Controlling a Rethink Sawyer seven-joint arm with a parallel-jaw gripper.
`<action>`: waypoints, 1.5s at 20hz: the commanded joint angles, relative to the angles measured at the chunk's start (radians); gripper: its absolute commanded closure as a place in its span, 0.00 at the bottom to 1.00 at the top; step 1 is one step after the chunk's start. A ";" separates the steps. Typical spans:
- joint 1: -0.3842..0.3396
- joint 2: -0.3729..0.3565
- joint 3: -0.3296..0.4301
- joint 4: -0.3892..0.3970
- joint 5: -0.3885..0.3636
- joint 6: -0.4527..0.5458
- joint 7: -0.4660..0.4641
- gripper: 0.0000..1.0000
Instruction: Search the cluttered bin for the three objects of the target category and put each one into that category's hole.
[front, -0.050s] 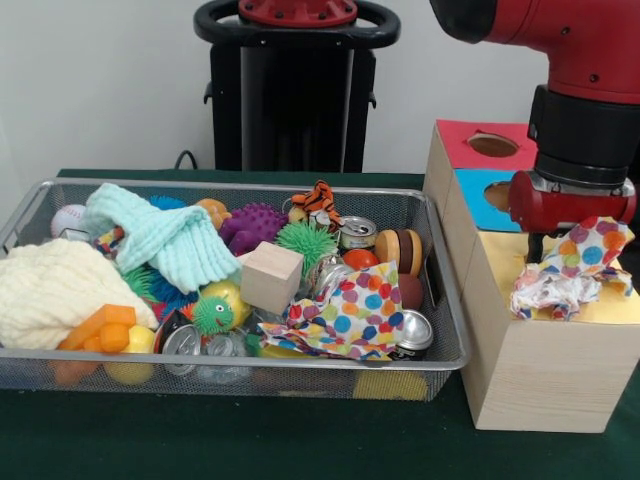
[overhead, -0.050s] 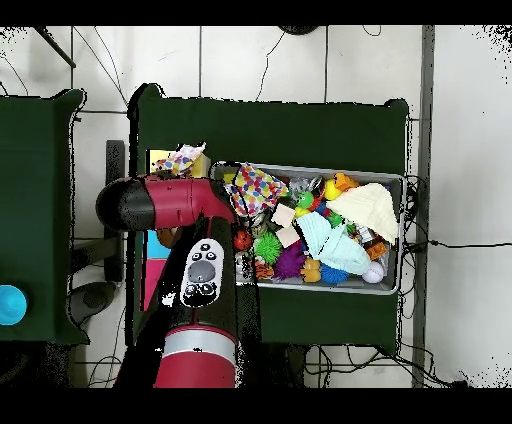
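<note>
**A:** While the end effector (front, -0.050s: 548, 262) sits low over the wooden box (front, -0.050s: 540, 375), what is it holding?

**B:** A polka-dot cloth (front, -0.050s: 573, 268), bunched up and hanging from it. I judge it closed on that cloth; the fingers themselves are hidden behind the red wrist and the fabric, so how narrow they stand I cannot tell.

**A:** Where exactly is the cloth?

**B:** Draped over the yellow top panel (front, -0.050s: 620, 305) of the box, at its nearer end. The blue panel (front, -0.050s: 485, 200) and the red panel (front, -0.050s: 480, 145) lie beyond it, each with its own hole. The yellow hole is not visible; the cloth likely covers it.

**A:** Anything like it left in the bin?

**B:** A second polka-dot cloth (front, -0.050s: 345, 320) lies spread over cans in the mesh bin (front, -0.050s: 445, 355), beside a wooden cube (front, -0.050s: 270, 278). A mint knitted cloth (front, -0.050s: 170, 240) and a cream knitted one (front, -0.050s: 55, 290) lie further along.

**A:** What could go wrong?

**B:** If released now, loose folds may catch on the hole's rim and leave the cloth heaped on top. Fabric could also cling to the fingers and lift away again. From overhead the arm (overhead, -0.050s: 170, 205) hides much of the box.
</note>
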 joint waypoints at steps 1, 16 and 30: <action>0.001 -0.031 0.083 -0.056 0.052 0.184 0.140 0.00; -0.024 -0.079 0.114 -0.087 0.070 0.255 0.123 0.00; -0.038 -0.125 0.133 -0.088 0.083 0.287 0.117 0.00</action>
